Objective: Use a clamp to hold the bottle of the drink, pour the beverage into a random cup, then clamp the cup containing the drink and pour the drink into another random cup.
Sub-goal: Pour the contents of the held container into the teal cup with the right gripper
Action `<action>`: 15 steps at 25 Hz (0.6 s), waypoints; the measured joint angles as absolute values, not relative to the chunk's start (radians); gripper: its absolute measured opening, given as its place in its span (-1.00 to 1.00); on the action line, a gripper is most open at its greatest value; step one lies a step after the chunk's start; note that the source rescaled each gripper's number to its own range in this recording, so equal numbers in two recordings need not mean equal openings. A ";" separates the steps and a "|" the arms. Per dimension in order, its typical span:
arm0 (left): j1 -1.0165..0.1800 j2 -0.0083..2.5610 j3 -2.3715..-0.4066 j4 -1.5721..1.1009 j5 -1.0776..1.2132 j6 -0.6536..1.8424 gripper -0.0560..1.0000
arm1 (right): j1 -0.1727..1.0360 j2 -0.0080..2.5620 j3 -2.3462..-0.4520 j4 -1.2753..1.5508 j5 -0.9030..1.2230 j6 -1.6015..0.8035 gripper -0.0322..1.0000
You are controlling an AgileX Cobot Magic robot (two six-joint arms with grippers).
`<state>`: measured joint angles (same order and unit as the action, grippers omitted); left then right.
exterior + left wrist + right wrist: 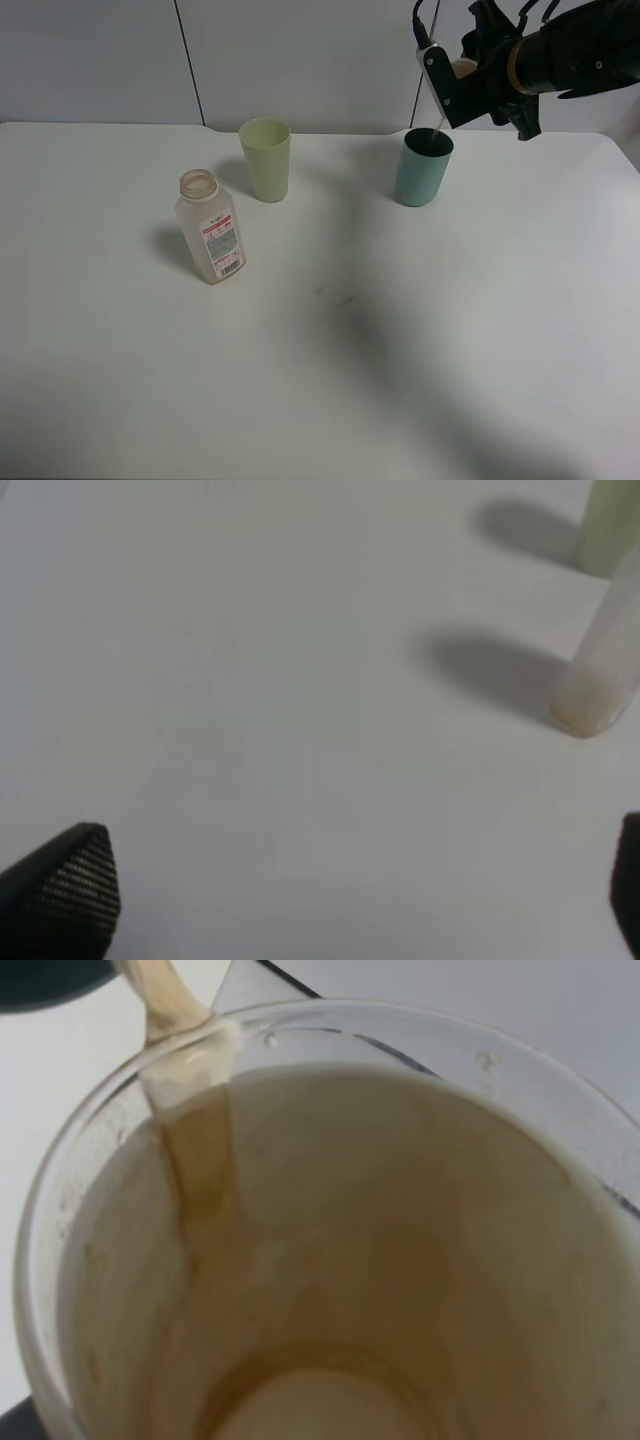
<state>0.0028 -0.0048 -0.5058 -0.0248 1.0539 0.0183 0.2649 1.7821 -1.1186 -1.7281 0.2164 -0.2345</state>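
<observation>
At upper right of the high view, the right gripper point(462, 82) is clamped on a tilted clear cup point(462, 68), and a thin stream point(437, 122) falls from its rim into the teal cup point(423, 168) directly below. Its wrist view looks into the clear cup point(330, 1260), brown drink point(200, 1160) running over the lip. Left gripper point(350, 880) hangs over bare table point(250, 680), fingertips point(70, 880) spread wide apart. Left of centre stands the uncapped bottle point(209, 228), with a pale green cup point(266, 159) just behind it.
</observation>
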 joint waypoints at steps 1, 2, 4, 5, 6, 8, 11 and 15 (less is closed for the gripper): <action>0.003 -0.005 -0.506 -0.025 1.054 0.018 1.00 | 0.265 1.782 -1.119 -1.728 0.216 -0.235 -0.93; 0.003 -0.005 -0.506 -0.025 1.054 0.018 1.00 | 0.266 1.782 -1.119 -1.729 0.225 -0.227 -0.93; 0.003 -0.005 -0.506 -0.025 1.054 0.018 1.00 | 0.266 1.782 -1.119 -1.736 0.234 -0.192 -0.93; 0.003 -0.005 -0.506 -0.025 1.054 0.018 1.00 | 0.266 1.782 -1.119 -1.736 0.235 -0.160 -0.93; 0.003 -0.005 -0.506 -0.025 1.054 0.018 1.00 | 0.266 1.782 -1.119 -1.737 0.238 -0.127 -0.93; 0.003 -0.005 -0.506 -0.025 1.054 0.018 1.00 | 0.266 1.782 -1.119 -1.740 0.258 -0.037 -0.93; 0.003 -0.005 -0.506 -0.025 1.054 0.018 1.00 | 0.266 1.782 -1.119 -1.742 0.297 0.104 -0.93; 0.003 -0.005 -0.506 -0.025 1.054 0.018 1.00 | 0.266 1.782 -1.120 -1.716 0.348 0.325 -0.93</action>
<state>0.0028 -0.0048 -0.5058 -0.0248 1.0539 0.0183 0.2659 1.7821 -1.1199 -1.7156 0.3477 0.3246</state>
